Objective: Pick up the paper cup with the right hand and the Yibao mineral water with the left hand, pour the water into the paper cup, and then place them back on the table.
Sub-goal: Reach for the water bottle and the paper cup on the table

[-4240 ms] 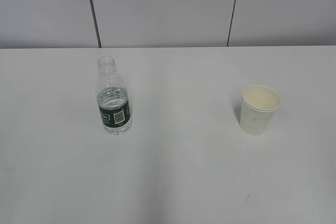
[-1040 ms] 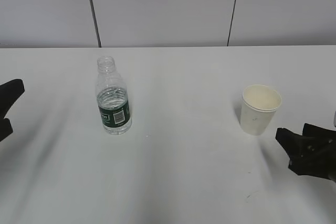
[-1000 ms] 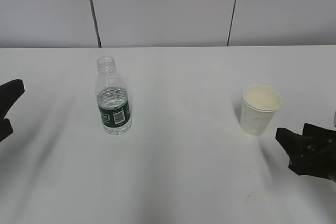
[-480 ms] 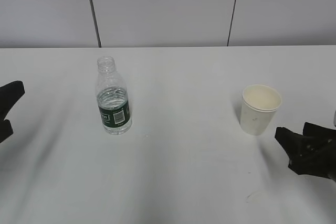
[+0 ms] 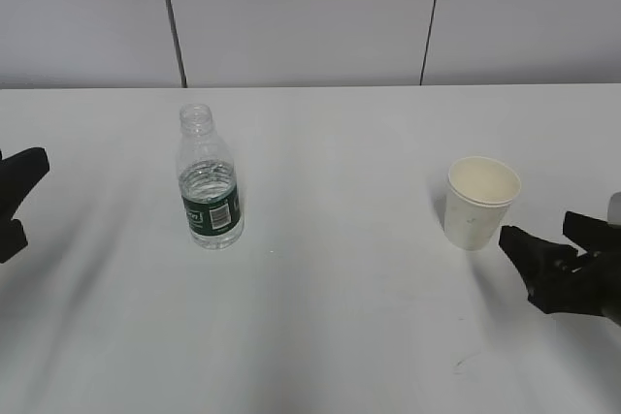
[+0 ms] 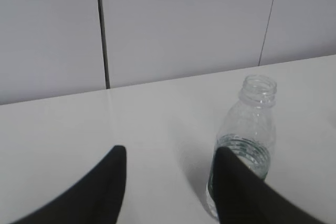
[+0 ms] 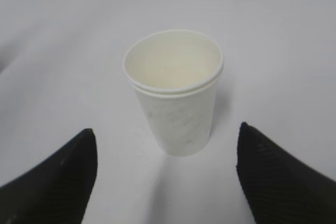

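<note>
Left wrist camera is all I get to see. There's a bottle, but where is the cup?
Observer: The paper cup stands upright on the table, far to the right of the Yibao mineral water.
Operator: Is anything in it?
Observer: The right wrist view shows its inside dry and empty.
Operator: Is the other gripper holding it?
Observer: No. The right gripper is open, the cup ahead of its fingers, untouched.

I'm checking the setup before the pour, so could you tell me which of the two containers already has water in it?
The Yibao mineral water, left: clear, capless, part full. The paper cup is empty.
</note>
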